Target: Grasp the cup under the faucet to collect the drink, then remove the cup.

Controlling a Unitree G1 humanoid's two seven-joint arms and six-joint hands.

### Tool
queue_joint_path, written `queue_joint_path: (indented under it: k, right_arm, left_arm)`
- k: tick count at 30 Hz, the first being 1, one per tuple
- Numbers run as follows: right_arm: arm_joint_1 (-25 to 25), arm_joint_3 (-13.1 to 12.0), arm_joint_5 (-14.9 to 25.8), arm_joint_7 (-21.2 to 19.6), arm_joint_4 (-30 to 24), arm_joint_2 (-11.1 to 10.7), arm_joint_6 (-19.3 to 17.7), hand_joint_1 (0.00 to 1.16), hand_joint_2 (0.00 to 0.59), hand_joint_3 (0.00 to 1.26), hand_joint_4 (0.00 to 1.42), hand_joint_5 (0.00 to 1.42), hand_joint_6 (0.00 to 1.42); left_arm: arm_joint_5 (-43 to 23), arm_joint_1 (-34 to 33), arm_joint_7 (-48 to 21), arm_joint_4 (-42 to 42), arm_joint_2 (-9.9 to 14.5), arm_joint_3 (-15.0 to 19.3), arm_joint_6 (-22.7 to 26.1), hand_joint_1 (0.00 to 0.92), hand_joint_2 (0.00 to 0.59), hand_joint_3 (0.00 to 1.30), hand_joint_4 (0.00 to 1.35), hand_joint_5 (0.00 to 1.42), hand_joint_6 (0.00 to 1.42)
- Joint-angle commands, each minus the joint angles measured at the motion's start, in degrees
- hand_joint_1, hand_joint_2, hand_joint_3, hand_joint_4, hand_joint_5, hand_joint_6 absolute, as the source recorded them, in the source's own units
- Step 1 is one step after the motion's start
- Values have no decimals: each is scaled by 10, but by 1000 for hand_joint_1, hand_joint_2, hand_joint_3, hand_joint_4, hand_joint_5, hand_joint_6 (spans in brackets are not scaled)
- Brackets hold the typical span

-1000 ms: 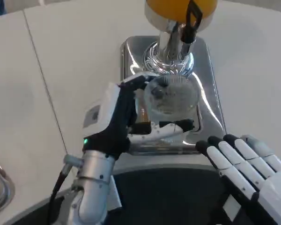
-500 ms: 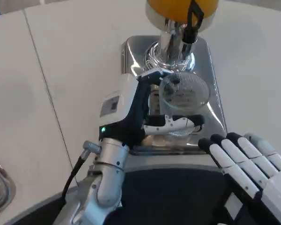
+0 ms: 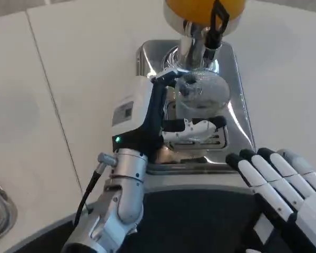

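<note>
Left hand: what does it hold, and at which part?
The left hand holds the clear cup by its side wall, below the rim.

Bright, even overhead lighting; white table shows soft, faint shadows. Strong glare and reflections on the chrome drip tray. Slight softness throughout; mild wide-angle distortion at edges.

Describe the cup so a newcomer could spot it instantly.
Start at the orange-topped drink dispenser on the shiny steel drip tray. Just below its chrome faucet, the left hand grips a clear round plastic cup, the only transparent thing there.
</note>
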Motion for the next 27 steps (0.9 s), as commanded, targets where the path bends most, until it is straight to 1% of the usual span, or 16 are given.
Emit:
queue_joint_path:
  k: [1, 8, 9, 10, 11, 12, 13, 14, 15, 16, 17, 19, 21, 24, 25, 27]
  right_arm:
    - [9, 9, -2, 6, -10, 7, 5, 59, 571, 0, 0, 0, 0]
    - [-11, 18, -7, 14, -5, 4, 17, 60, 571, 0, 0, 0, 0]
    - [-14, 18, -7, 15, -4, 3, 19, 60, 571, 0, 0, 0, 0]
    - [-16, 19, -7, 16, -4, 2, 21, 60, 571, 0, 0, 0, 0]
    - [-18, 19, -6, 17, -3, 2, 23, 60, 571, 0, 0, 0, 0]
    - [-20, 21, -6, 18, -3, 2, 25, 60, 571, 0, 0, 0, 0]
    - [-21, 22, -7, 19, -3, 2, 25, 60, 571, 0, 0, 0, 0]
    - [-21, 24, -8, 19, -4, 3, 26, 60, 571, 0, 0, 0, 0]
    - [-20, 25, -9, 18, -4, 4, 26, 60, 571, 0, 0, 0, 0]
    - [-19, 26, -9, 17, -4, 4, 26, 60, 571, 0, 0, 0, 0]
    - [-17, 25, -9, 16, -4, 4, 26, 60, 571, 0, 0, 0, 0]
    - [-14, 23, -8, 13, -3, 4, 25, 60, 571, 0, 0, 0, 0]
    - [-12, 22, -7, 12, -2, 4, 24, 60, 571, 0, 0, 0, 0]
    - [-12, 21, -4, 12, -3, 3, 25, 60, 571, 0, 0, 0, 0]
    - [-13, 21, -3, 13, -3, 3, 25, 60, 571, 0, 0, 0, 0]
    - [-15, 22, -3, 13, -4, 4, 26, 60, 571, 0, 0, 0, 0]
  left_arm:
    - [15, -11, 40, 13, -1, -10, 17, 719, 0, 1181, 1092, 1367, 1424]
    - [9, -8, 54, 15, 7, -21, 14, 712, 0, 1126, 1085, 1352, 1424]
    - [8, -7, 54, 14, 9, -22, 13, 700, 0, 1053, 1085, 1328, 1424]
    - [11, -5, 56, 12, 11, -26, 10, 683, 0, 957, 1024, 1283, 1424]
    - [19, -3, 56, 7, 15, -34, 7, 650, 0, 803, 884, 1185, 1416]
    - [24, -1, 55, 3, 18, -41, 5, 587, 0, 645, 731, 1101, 1328]
    - [28, 1, 50, -1, 20, -46, 6, 487, 29, 453, 520, 983, 1204]
    - [28, 2, 45, -2, 20, -50, 8, 410, 33, 326, 397, 904, 1173]
    - [28, 2, 40, -3, 21, -52, 10, 359, 35, 245, 329, 861, 1132]
    - [28, 2, 37, -3, 22, -54, 11, 331, 37, 193, 275, 823, 1094]
    - [29, 3, 35, -4, 22, -55, 13, 316, 43, 160, 223, 779, 1037]
    - [29, 4, 33, -6, 22, -57, 17, 288, 42, 114, 170, 730, 978]
    - [25, 6, 29, -7, 22, -58, 18, 248, 32, 66, 113, 701, 954]
    - [24, 8, 28, -9, 24, -57, 17, 216, 22, 43, 86, 658, 883]
    - [23, 9, 27, -11, 26, -57, 16, 195, 13, 34, 62, 603, 780]
    - [19, 11, 20, -21, 36, -52, 14, 155, 2, 13, 27, 520, 648]
